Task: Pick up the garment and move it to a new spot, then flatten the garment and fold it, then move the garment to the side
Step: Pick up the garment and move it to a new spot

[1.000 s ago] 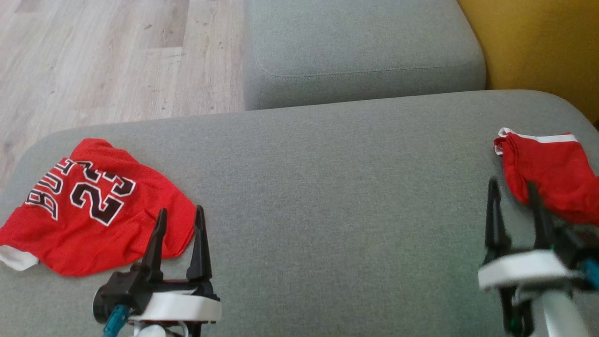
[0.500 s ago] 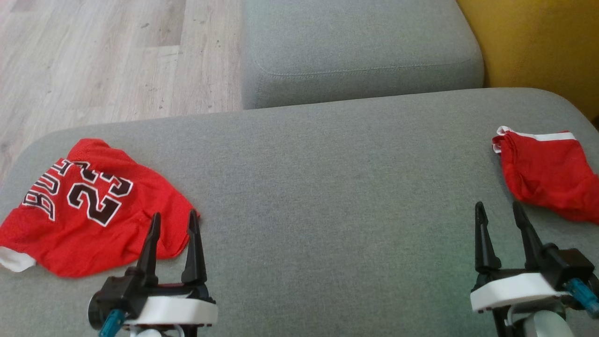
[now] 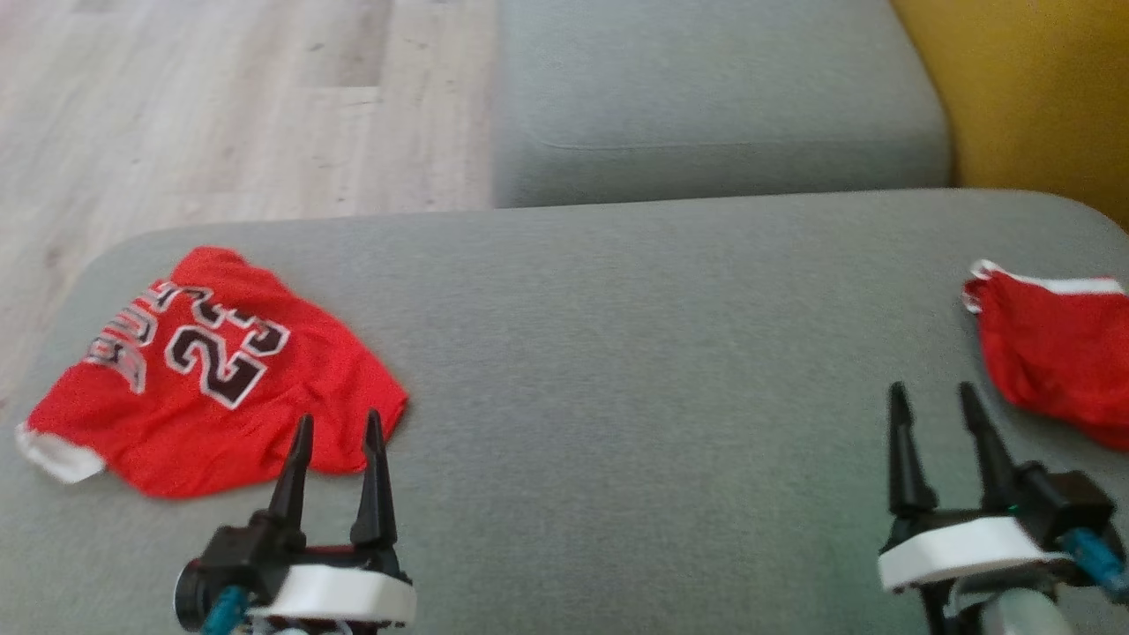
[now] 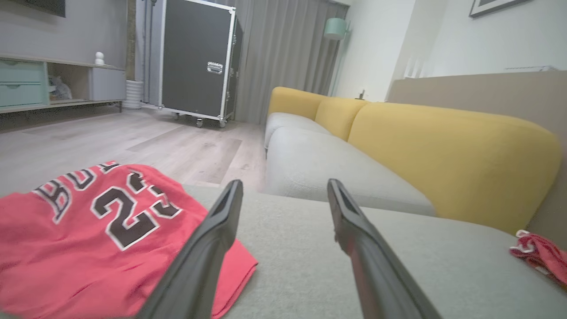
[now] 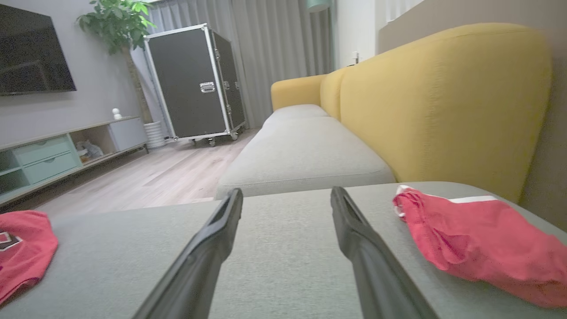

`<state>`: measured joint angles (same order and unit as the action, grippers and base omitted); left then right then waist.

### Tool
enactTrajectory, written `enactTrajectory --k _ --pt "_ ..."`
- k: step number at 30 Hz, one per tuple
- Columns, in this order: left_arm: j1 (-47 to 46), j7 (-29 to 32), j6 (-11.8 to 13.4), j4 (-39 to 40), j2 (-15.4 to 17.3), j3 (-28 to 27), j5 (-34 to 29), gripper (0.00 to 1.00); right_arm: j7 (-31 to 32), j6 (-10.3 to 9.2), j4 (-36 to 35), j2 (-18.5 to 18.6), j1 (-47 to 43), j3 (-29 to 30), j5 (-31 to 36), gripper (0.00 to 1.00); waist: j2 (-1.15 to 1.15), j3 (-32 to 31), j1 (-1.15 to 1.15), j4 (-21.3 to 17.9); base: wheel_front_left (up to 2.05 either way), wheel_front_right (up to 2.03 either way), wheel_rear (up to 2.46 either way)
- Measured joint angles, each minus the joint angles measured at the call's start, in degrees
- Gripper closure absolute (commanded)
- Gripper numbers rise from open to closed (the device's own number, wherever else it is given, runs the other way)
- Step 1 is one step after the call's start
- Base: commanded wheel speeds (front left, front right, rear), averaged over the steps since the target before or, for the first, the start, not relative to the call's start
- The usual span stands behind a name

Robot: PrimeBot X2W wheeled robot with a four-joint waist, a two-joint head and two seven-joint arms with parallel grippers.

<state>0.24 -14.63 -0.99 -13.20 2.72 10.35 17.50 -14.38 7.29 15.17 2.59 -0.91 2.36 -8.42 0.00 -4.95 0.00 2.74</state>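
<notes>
Since a second ago the right gripper [image 3: 932, 388] has drawn back off the red shorts, and the head camera has swung, so the whole picture has slid to the right; the garments themselves lie as they did. The broad grey fabric seat cushion [image 3: 617, 370] is the landmark; its middle is bare, which leaves plenty of open room for spreading and folding. At the cushion's left end lies the red mesh jersey with the black number 23 [image 3: 220, 388], its long axis running across the cushion, the white-trimmed end close to the left edge. At the cushion's right end lie the crumpled red shorts with a white band [image 3: 1050, 353], close to that edge and the yellow backrest [image 3: 1041, 88]. The left gripper [image 3: 338, 419] stands wide and empty, its tips over the jersey's near right corner; I cannot tell whether they touch. The right gripper is also wide and empty, the shorts ahead and to its right, apart. I judge that each arm serves its own end; dragging either garment inward avoids the edges.
</notes>
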Motion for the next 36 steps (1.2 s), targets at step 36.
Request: enactTrajectory --k 36 --pt "2.43 0.00 -1.62 1.56 0.11 -9.57 -8.03 0.00 0.00 0.00 2.57 -0.02 -1.87 -12.83 -7.23 0.00 0.00 -1.73 0.00 20.89 0.00 0.00 0.00"
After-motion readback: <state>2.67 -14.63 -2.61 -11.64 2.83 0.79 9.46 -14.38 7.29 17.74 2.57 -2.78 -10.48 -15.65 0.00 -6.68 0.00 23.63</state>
